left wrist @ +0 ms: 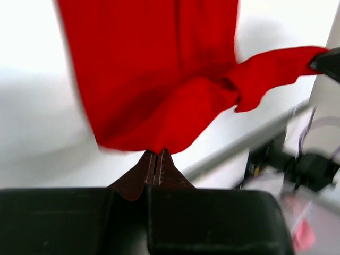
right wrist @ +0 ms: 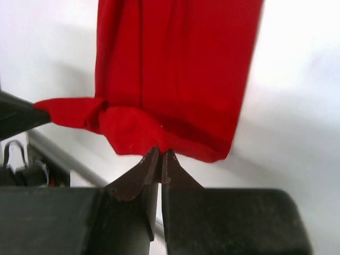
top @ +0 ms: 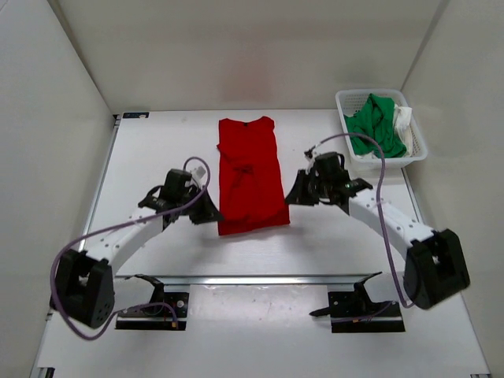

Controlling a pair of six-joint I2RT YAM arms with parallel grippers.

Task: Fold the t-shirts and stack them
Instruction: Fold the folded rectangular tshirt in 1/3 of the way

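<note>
A bright red t-shirt (top: pixel 250 175) lies in a long narrow strip across the middle of the table, collar at the far end. At its near left corner my left gripper (top: pixel 214 214) is shut, and the left wrist view shows the left gripper (left wrist: pixel 158 153) pinching the red t-shirt (left wrist: pixel 159 79) at its hem. My right gripper (top: pixel 291 197) is shut on the near right corner, and in the right wrist view the right gripper (right wrist: pixel 161 152) pinches the red t-shirt (right wrist: pixel 175 69) there. The hem hangs raised and slack between both grippers. A green t-shirt (top: pixel 372 126) and a white t-shirt (top: pixel 404 120) lie crumpled in the basket.
A white mesh basket (top: pixel 343 102) stands at the far right corner of the table. White walls enclose the table on three sides. A metal rail (top: pixel 252 279) runs along the near edge between the arm bases.
</note>
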